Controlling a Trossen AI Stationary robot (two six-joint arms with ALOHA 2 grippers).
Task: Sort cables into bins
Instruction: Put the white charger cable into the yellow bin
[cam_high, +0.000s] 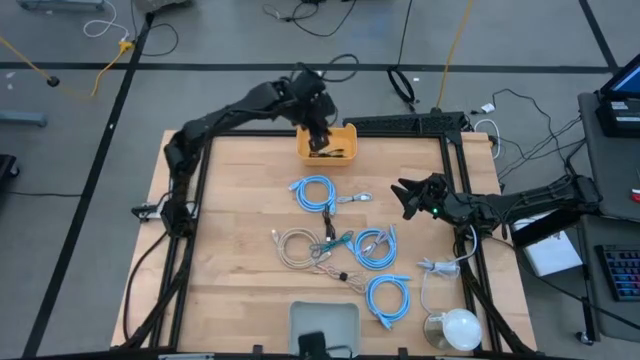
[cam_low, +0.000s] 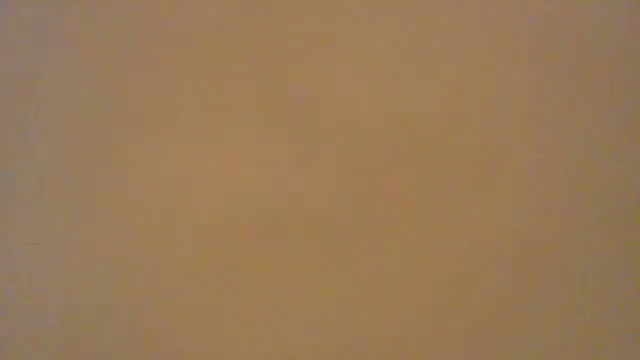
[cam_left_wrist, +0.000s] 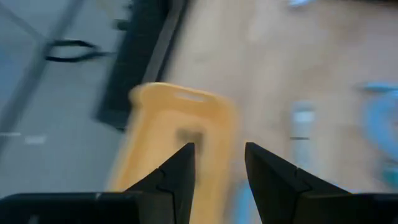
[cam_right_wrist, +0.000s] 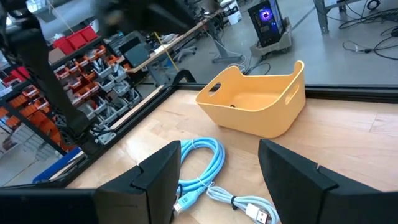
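The orange-yellow bin (cam_high: 345, 133) stands at the table's far edge, with thin dark cables (cam_high: 331, 153) lying inside it. My left gripper (cam_high: 320, 138) hangs open above the bin (cam_left_wrist: 155, 124), nothing between its fingers. Three coiled light-blue cables (cam_high: 313, 193) (cam_high: 377, 247) (cam_high: 388, 298) and a beige coil (cam_high: 297, 247) lie on the table's middle. The pale grey bin (cam_high: 323, 322) sits at the near edge. My right gripper (cam_high: 405, 195) waits open over the table's right side, facing a blue coil (cam_right_wrist: 199, 163) and the orange-yellow bin (cam_right_wrist: 258, 102).
A few short thin cables (cam_high: 335, 268) lie among the coils. A white cord (cam_high: 440, 268) and a round white dome (cam_high: 457, 327) sit at the near right corner. A black frame rail (cam_high: 405, 123) runs along the far edge behind the orange-yellow bin.
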